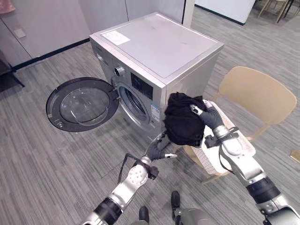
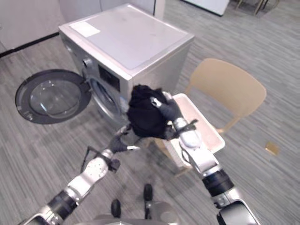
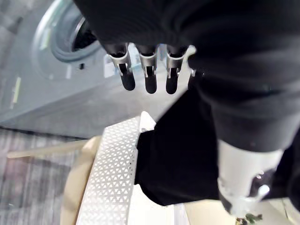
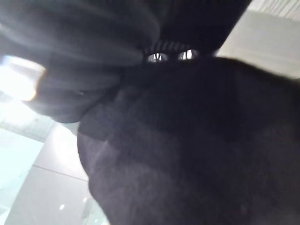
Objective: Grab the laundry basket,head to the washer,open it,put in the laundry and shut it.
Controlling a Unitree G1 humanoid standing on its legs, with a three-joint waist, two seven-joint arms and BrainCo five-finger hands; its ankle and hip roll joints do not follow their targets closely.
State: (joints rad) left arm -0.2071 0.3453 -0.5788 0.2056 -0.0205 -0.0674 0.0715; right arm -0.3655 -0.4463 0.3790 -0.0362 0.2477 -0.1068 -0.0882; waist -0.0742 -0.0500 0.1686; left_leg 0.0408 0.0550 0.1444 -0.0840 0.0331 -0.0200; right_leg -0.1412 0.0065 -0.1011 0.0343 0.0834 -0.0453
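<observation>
Grey plank floor (image 1: 42, 159) all round; you see washer (image 1: 159, 56) at 12 o'clock, round door (image 1: 82, 104) swung open at 9. Your right hand (image 1: 209, 117) raised, wrist bent, fingers clenched on bunched black laundry (image 1: 183, 123) over white basket (image 1: 220, 161) on tan chair (image 1: 255, 96) at 3. Left hand (image 1: 157, 151) forward, low, fingers relaxed, holding nothing, beneath laundry.

Washer (image 1: 159, 51) is showing brushed silver metal, top matt — door (image 1: 82, 104) is showing glossy glass in a dark plastic ring. Laundry (image 1: 183, 119) at 3 o'clock of the drum is looking like soft matt black cloth. Basket (image 3: 112, 178) — white perforated plastic. Chair (image 1: 255, 93) is looking like smooth pale wood.
</observation>
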